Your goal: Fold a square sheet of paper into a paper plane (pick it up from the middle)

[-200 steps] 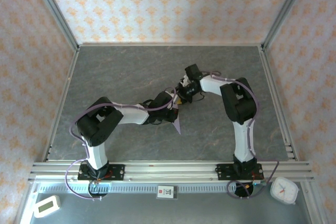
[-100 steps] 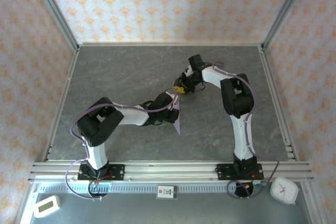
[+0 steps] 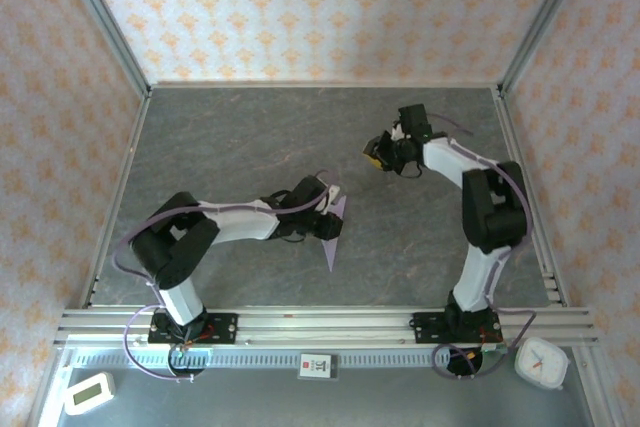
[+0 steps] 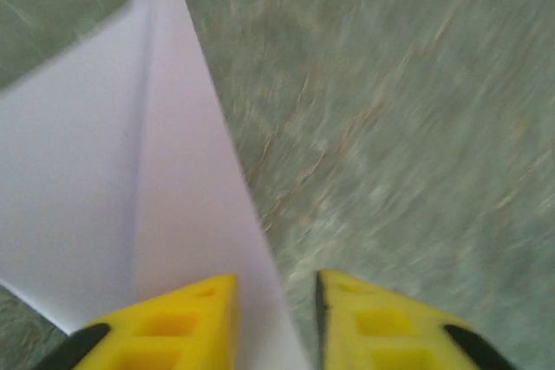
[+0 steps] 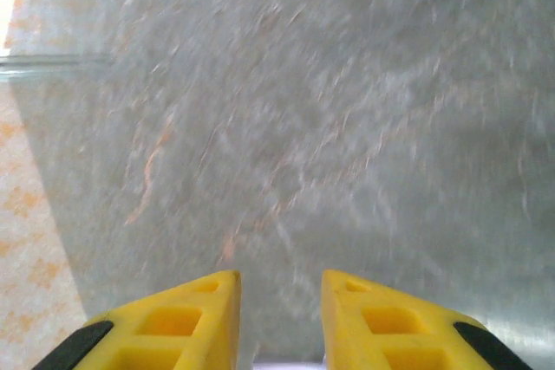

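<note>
The paper plane, a slim lavender dart, lies in the middle of the table with its tip toward the near edge. My left gripper is at its far, wide end. In the left wrist view the paper plane runs from between the yellow fingers up to the left. It lies against the left finger, and a gap of table shows before the right one. My left gripper is open. My right gripper hangs further back and to the right, apart from the plane. My right gripper is open, with bare table between its fingers.
Patterned walls and metal posts close in the grey table on three sides. An aluminium rail runs along the near edge. Beyond it sit a white clock, a small white display and a label card.
My left gripper has opened and let go of the paper plane, which has dropped and now points toward the near edge. The right arm has swung away to the right and back.
</note>
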Available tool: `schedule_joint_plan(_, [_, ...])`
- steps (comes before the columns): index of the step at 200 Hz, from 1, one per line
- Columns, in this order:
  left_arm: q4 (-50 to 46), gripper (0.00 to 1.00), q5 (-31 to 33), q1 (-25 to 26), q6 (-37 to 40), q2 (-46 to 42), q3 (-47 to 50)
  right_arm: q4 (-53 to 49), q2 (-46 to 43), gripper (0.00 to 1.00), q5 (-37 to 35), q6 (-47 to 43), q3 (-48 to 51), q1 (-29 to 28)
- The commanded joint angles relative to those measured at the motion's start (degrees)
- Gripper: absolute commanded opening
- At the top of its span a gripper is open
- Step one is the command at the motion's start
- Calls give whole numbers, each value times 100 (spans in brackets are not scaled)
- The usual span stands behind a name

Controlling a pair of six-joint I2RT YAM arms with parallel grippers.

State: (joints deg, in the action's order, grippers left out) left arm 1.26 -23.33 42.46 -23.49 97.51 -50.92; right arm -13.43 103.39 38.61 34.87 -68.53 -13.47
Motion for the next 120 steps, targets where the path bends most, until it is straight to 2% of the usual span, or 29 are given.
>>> schedule_joint_plan(1, [125, 44, 75, -241, -959, -580, -403, 124, -624, 31, -184, 69, 658, -75])
schedule_joint_plan(9, [223, 48, 221, -331, -1409, -672, -352, 113, -879, 32, -199, 56, 937, -106])
schedule_joint_plan(27, [347, 50, 456, -507, -2256, -801, -67, 75, -1360, 37, -223, -1, 1495, -138])
schedule_joint_plan(46, [555, 49, 293, -629, -2865, -708, 217, 17, -1749, 40, -237, -48, 1935, -162])
schedule_joint_plan(71, [573, 48, 188, -625, -3098, -418, 275, 155, -2148, 41, -124, 23, 2481, -180])
schedule_joint_plan(95, [517, 46, 454, -625, -3165, -214, 278, 311, -2257, 41, -13, 71, 2831, -253])
schedule_joint_plan(120, [365, 45, 702, -625, -3216, 17, 111, 474, -2278, 35, 52, 99, 3083, -390])
